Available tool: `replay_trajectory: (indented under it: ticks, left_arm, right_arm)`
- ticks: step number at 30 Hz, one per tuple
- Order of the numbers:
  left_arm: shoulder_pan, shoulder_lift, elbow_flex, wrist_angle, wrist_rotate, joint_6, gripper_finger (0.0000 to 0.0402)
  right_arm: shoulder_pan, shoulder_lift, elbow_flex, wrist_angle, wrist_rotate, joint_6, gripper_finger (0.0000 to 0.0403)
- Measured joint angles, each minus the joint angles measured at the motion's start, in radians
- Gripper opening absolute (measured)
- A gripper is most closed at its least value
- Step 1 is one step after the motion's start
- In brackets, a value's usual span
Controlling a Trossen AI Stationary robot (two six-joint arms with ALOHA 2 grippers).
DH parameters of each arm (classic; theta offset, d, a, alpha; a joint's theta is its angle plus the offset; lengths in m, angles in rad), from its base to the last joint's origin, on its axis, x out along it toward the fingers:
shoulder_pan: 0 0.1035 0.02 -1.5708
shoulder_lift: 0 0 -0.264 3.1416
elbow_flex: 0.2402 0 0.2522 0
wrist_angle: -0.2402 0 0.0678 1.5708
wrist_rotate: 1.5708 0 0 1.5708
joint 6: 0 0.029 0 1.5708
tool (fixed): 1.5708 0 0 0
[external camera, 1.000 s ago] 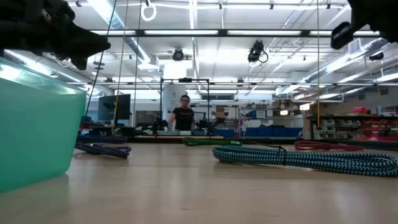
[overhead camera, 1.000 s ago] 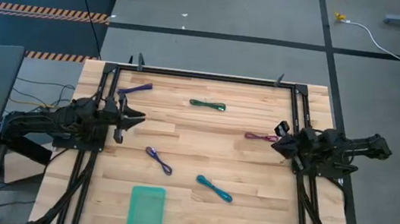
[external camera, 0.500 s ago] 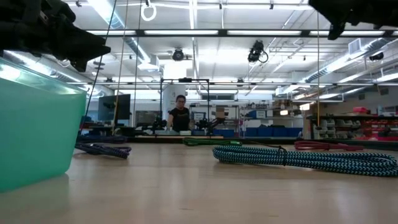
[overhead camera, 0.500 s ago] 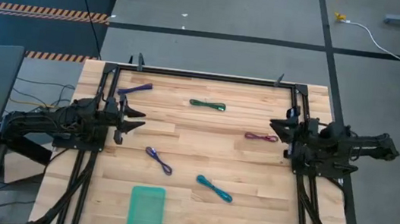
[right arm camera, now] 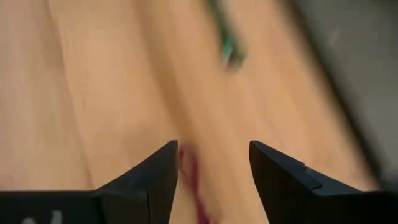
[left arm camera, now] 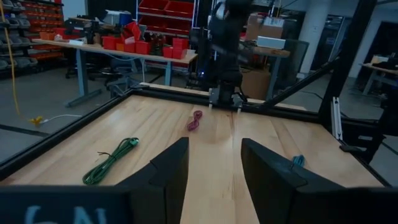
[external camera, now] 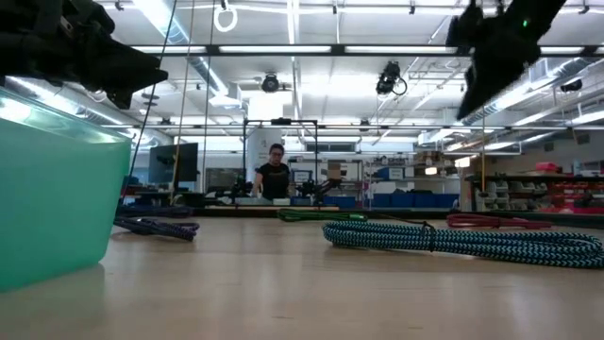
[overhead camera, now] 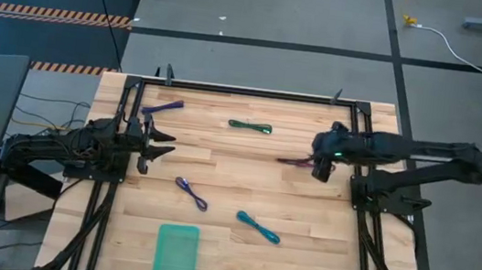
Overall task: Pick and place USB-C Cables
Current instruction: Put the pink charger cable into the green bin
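text: we read none | labels: we make out none on table, tray or arms | signs: none legible

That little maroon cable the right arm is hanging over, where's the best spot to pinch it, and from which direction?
Probably at mid-length, coming straight down. The maroon cable lies flat on the table as a thin, narrow bundle, so only a top-down pinch across its narrow width looks workable, and its middle should keep both ends balanced. The right gripper, open, is already above it, and the cable shows between its fingers.
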Motion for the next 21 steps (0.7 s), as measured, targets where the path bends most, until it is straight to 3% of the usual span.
replay_trajectory:
  ticks: [4,10,21]
  left_arm:
    - [0.0,0.0,0.0,0.0,0.0,0.0,0.0156]
    - [0.0,0.0,0.0,0.0,0.0,0.0,0.0156]
    - [0.0,0.0,0.001,0.0,0.0,0.0,0.0156]
  right_arm:
    - [-0.041,0.122,-0.036,-0.07,-0.054,-0.002,0.0194]
    - [-0.101,0.243,-0.083,-0.014,-0.123,-0.049,0.0192]
    - [-0.225,0.454,-0.091,0.097,-0.127,-0.151,0.0189]
